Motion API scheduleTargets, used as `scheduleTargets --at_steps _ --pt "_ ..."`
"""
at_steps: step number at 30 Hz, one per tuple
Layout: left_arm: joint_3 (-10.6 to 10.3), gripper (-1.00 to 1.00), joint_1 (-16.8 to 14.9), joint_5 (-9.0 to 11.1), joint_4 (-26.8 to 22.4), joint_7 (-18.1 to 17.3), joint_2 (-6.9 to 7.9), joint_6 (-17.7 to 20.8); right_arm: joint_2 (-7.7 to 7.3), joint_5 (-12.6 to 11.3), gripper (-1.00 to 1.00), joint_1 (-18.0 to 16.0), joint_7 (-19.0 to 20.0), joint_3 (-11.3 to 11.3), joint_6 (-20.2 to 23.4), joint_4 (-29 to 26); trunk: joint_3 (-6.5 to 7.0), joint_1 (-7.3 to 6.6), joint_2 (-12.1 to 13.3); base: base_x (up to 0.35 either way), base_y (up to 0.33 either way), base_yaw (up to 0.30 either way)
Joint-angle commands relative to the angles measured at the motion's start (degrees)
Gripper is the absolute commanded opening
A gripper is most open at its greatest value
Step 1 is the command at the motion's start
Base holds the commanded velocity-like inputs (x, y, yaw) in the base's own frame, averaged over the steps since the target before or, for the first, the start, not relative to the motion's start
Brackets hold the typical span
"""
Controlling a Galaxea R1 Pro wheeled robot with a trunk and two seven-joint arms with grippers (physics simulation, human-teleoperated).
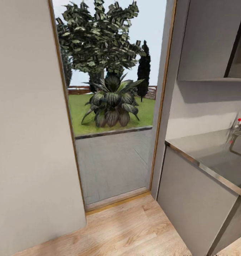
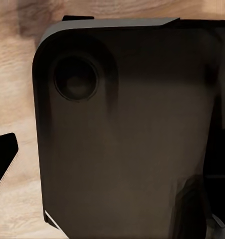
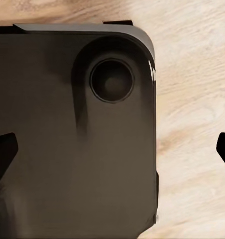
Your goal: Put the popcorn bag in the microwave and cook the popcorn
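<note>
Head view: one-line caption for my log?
Doorway onto a garden plant; steel countertop at right, wooden floor below.

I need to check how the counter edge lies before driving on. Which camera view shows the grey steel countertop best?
The head view: the glossy grey steel countertop runs along its right side, with its front edge and the grey cabinet front below. The two wrist views look down on the robot's dark base and the pale wooden floor instead.

Both wrists aimed down over the robot's dark base [image 2: 127,129], right end effector [image 3: 117,149] fingertips spread apart
</note>
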Motion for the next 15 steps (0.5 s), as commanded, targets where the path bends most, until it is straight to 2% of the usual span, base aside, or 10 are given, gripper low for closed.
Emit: scheduleTargets --at_steps 1,15 --pt "0.1 1.00 0.0 0.1 0.0 0.0 0.00 -0.1 0.00 -0.3 1.00 0.0 0.0 0.0 -0.2 0.0 -0.01 0.00 0.0 0.000 0.000 -0.282" --pt "0.1 1.00 0.0 0.1 0.0 0.0 0.00 -0.1 -0.24 -0.3 1.00 0.0 0.0 -0.1 -0.2 0.0 0.40 0.00 0.0 0.000 0.000 -0.282"
